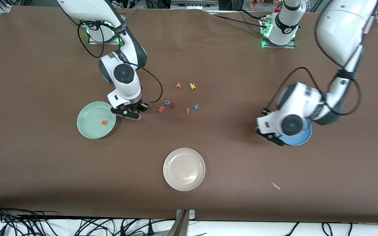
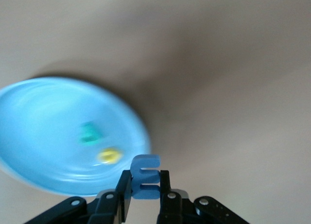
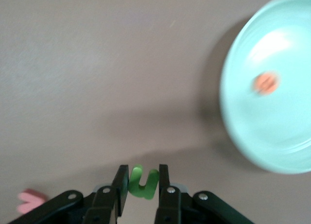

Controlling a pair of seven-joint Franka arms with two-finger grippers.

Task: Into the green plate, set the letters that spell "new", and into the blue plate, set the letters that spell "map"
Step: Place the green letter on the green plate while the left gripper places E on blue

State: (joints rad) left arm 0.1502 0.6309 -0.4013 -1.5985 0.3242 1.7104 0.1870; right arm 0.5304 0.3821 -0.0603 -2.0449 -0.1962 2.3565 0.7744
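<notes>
Both grippers are carrying—left gripper (image 2: 145, 194) pinching the m (image 2: 145, 183) beside the blue plate (image 2: 39, 136), right gripper (image 3: 143, 195) pinching the n (image 3: 143, 182) beside the green plate (image 3: 243, 122)—for dropping in.

Light fell evenly from overhead, bright but soft; the arms cast dim, diffuse shadows on the brown table (image 1: 44, 164); the left arm (image 1: 307, 111) smeared with motion blur; both wrist views were soft, the blue plate (image 2: 48, 136) streaked, the green plate (image 3: 272, 107) hazy with pale glare.

green n (image 3: 143, 182), blue m (image 2: 145, 177), brown table (image 1: 44, 170)
</notes>
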